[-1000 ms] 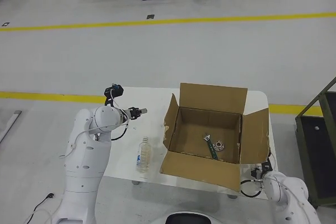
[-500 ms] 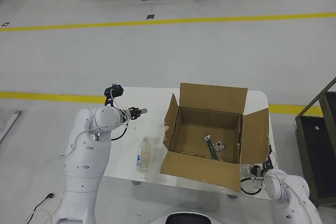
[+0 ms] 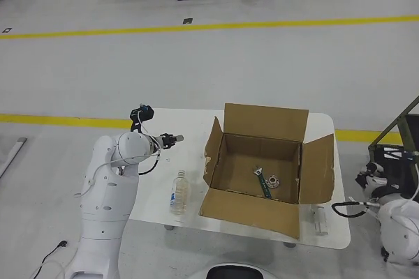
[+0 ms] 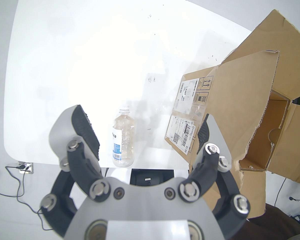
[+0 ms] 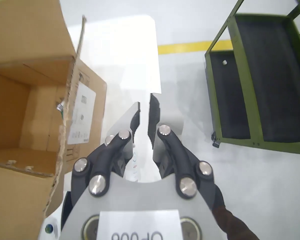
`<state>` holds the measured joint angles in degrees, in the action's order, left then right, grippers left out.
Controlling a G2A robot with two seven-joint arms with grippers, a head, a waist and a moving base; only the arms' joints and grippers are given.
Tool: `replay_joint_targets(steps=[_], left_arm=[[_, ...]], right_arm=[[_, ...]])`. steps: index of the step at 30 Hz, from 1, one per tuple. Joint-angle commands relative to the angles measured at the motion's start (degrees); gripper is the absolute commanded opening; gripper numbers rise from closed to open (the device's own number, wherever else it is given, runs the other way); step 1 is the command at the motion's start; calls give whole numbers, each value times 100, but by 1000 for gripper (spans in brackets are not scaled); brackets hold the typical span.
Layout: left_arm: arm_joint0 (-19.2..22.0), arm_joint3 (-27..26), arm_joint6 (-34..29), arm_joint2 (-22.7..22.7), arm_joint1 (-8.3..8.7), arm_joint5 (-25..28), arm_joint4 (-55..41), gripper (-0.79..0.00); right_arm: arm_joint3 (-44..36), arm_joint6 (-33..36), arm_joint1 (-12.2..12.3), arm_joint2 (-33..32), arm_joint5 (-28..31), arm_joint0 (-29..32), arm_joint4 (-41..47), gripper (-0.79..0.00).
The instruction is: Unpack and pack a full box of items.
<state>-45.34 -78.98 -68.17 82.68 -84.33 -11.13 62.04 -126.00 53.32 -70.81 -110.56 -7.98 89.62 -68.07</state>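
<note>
Left wrist view: the left gripper [image 4: 142, 121] hangs empty over the table [image 4: 77, 51], fingers spread wide, probably ready for a pick. Below it a clear plastic bottle [image 4: 123, 138] lies just beside the open cardboard box [image 4: 240, 96]. The right gripper [image 5: 145, 106], fingers nearly together on nothing, sits past the table edge near a green cart [image 5: 252, 76], apparently leaving the box clear. A wrench [image 3: 262, 180] and a round fitting [image 3: 274, 184] lie inside, so unpacking seems unfinished.

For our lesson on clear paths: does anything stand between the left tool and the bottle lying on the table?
Nothing visible does. The open left tool hangs above the table, the bottle lies uncovered on it, and the cardboard box stands apart from the bottle.
</note>
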Motion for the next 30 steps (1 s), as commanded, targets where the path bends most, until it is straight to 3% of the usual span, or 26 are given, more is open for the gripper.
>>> replay_joint_targets(steps=[1, 7, 12, 17, 21, 30], left_arm=[[0, 0, 0, 0, 0, 0, 0, 0], [0, 0, 0, 0, 0, 0, 0, 0], [0, 0, 0, 0, 0, 0, 0, 0], [0, 0, 0, 0, 0, 0, 0, 0], [0, 0, 0, 0, 0, 0, 0, 0], [0, 0, 0, 0, 0, 0, 0, 0]], right_arm=[[-286, -88, -4, -69, -30, -39, 228, -785], [-743, -84, 11, 394, 228, -364, 621, -785], [-425, 270, 35, 1639, 512, -901, 30, -785], [781, 932, -40, 3227, 95, -1712, -1226, -785], [2093, 1377, -174, 4088, -307, -2389, -1560, -785], [4220, 2067, -425, 4874, -365, -3557, -1452, -785]])
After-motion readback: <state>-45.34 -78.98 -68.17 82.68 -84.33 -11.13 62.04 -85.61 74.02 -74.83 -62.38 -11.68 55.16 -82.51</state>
